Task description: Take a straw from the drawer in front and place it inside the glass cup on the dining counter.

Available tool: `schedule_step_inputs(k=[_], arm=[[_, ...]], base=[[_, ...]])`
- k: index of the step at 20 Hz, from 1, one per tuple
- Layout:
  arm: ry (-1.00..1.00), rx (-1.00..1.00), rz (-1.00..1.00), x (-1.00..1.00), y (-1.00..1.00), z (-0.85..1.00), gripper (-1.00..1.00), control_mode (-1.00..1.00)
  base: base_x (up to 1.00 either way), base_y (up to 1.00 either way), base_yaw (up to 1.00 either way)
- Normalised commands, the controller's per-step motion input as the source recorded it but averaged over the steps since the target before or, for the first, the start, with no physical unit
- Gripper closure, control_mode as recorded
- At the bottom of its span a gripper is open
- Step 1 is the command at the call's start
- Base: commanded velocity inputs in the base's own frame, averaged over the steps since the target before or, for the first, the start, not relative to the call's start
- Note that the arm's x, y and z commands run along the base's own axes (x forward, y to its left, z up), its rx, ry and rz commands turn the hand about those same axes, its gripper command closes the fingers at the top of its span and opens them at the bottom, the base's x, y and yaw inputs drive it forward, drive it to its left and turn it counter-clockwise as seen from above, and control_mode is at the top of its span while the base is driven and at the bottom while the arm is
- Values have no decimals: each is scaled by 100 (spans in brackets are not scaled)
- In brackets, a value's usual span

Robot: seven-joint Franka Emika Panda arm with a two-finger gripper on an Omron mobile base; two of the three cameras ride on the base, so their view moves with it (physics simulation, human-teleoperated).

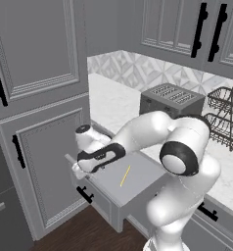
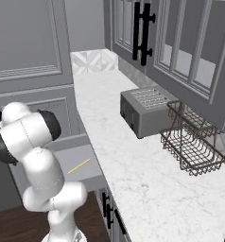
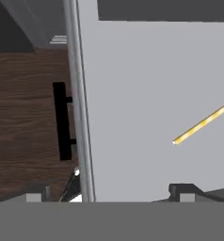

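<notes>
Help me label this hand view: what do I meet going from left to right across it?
Wood floor → black drawer handle → drawer front edge → grey drawer floor → straw.

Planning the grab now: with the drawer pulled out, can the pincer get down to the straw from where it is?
Probably yes. The drawer is open and the straw lies alone on its bare floor, nothing covering it. The pincer is open above the drawer's front edge, beside the straw, so it needs a short shift inward.
</notes>
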Motion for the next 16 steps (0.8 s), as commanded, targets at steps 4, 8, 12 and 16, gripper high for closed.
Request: schedule_step_inputs(k=[4, 8, 12, 16], arm=[[25, 22, -8, 68, -65, 13, -100, -100], [19, 8, -1, 73, -23, -7, -100, -100], [6, 0, 0, 39, 0, -39, -100, -100], [0, 0, 0, 9, 0, -64, -100, -100]], base=[[0, 0, 0], [0, 0, 0], [0, 0, 0], [0, 0, 0]])
